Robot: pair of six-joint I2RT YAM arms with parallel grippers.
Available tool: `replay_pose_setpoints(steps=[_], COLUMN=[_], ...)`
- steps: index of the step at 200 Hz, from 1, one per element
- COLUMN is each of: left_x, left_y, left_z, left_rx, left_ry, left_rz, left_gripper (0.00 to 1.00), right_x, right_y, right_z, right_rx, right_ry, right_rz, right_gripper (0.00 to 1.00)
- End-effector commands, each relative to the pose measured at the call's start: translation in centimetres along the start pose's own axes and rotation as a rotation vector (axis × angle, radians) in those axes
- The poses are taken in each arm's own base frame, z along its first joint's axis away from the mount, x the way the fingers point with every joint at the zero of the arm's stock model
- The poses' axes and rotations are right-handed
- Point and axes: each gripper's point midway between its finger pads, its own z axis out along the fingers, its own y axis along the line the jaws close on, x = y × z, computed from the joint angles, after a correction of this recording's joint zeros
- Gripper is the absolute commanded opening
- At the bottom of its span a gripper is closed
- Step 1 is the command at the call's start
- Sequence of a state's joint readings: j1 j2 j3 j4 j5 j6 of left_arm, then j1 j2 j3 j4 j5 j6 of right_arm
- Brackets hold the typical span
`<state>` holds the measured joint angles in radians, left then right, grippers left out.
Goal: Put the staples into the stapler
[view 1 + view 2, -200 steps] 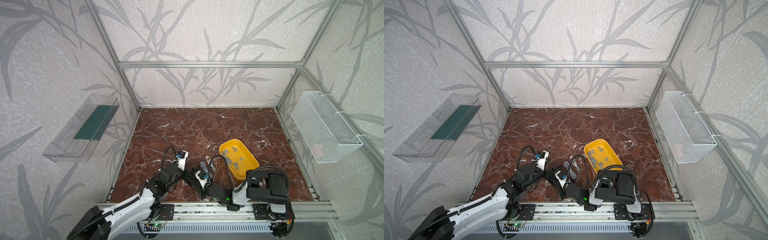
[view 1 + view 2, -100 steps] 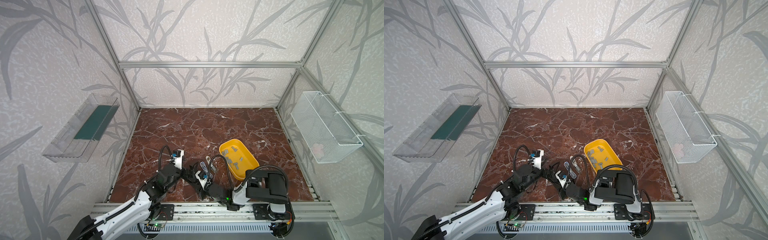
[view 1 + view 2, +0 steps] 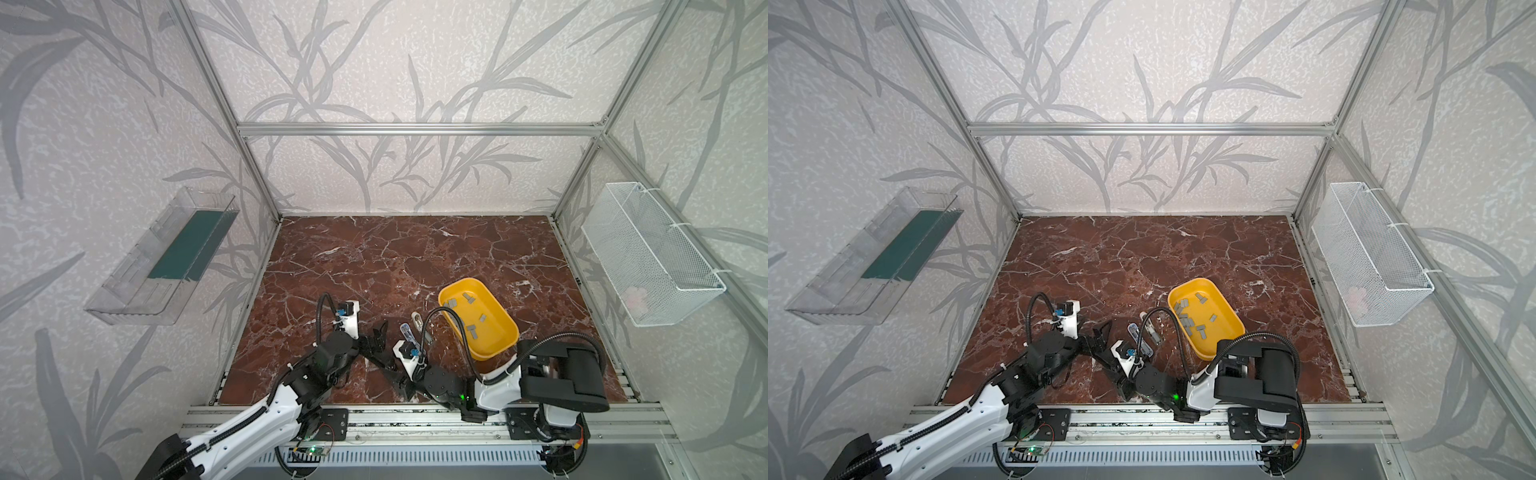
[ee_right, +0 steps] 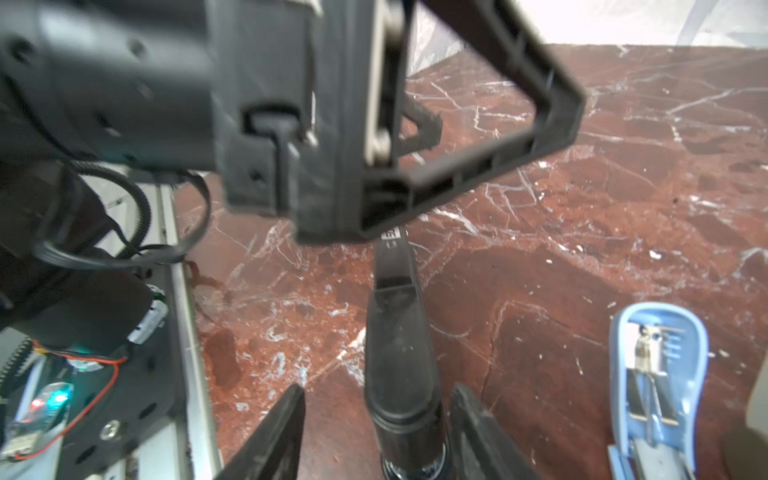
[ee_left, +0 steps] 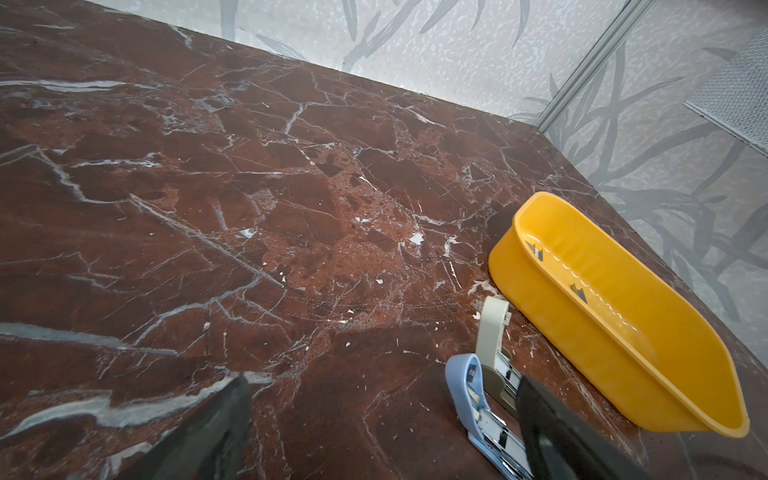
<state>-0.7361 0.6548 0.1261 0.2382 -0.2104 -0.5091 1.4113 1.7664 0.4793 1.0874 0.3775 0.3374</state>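
The staples (image 3: 1188,323) are short, flat, dull grey strips. They lie loose at odd angles inside the yellow tray (image 3: 496,351), which sits at about four o'clock on the marble table (image 3: 374,257). Just beside the tray, at its nine o'clock, a beige stapler (image 5: 492,328) and a blue stapler (image 5: 467,395) lie side by side — the blue one hinged open, its metal channel showing.

The left gripper (image 5: 384,382) has its jaws spread wide and holds nothing. The right gripper (image 4: 378,390) has its jaws apart either side of a black body (image 4: 397,345) — probably a third stapler — with a gap on each side.

In the left wrist view the tray wall hides all but two strips, and a finger cuts off the blue stapler. The black body's far end disappears under the left gripper's frame.
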Motion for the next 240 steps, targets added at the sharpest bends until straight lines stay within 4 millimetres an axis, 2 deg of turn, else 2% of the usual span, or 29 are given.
replay_pose_setpoints(steps=[1, 63, 69, 85, 137, 204, 209, 240], left_x=[0.8, 2.0, 2.2, 2.4, 3.2, 3.6, 3.6, 3.8], left_y=[1.8, 3.1, 3.3, 3.6, 4.1, 4.2, 4.2, 4.2], left_z=[-0.1, -0.8, -0.8, -0.9, -0.8, -0.2, -0.1, 0.4], left_rx=[-0.08, -0.091, -0.098, -0.117, -0.139, -0.158, -0.159, -0.172], left_ry=[0.005, -0.022, -0.017, -0.003, 0.016, 0.045, 0.046, 0.062], left_rz=[-0.015, -0.084, -0.081, -0.07, -0.077, -0.074, -0.073, -0.07], left_gripper=[0.99, 0.99, 0.99, 0.99, 0.99, 0.99, 0.99, 0.99], right_x=[-0.6, -0.9, -2.1, -2.8, -3.7, -1.9, -0.7, 1.1], right_y=[0.0, -0.5, -0.4, -0.8, -0.7, -1.7, -2.0, -2.4], right_z=[-0.6, 0.3, 0.0, -0.1, 0.3, 1.6, 1.9, 2.1], right_rx=[0.012, 0.077, 0.083, 0.094, 0.086, 0.107, 0.116, 0.121], right_ry=[-0.002, 0.031, 0.005, -0.009, 0.008, 0.075, 0.103, 0.13], right_rz=[-0.025, -0.099, -0.096, -0.107, -0.114, -0.106, -0.114, -0.089], right_gripper=[0.54, 0.41, 0.4, 0.4, 0.37, 0.32, 0.32, 0.29])
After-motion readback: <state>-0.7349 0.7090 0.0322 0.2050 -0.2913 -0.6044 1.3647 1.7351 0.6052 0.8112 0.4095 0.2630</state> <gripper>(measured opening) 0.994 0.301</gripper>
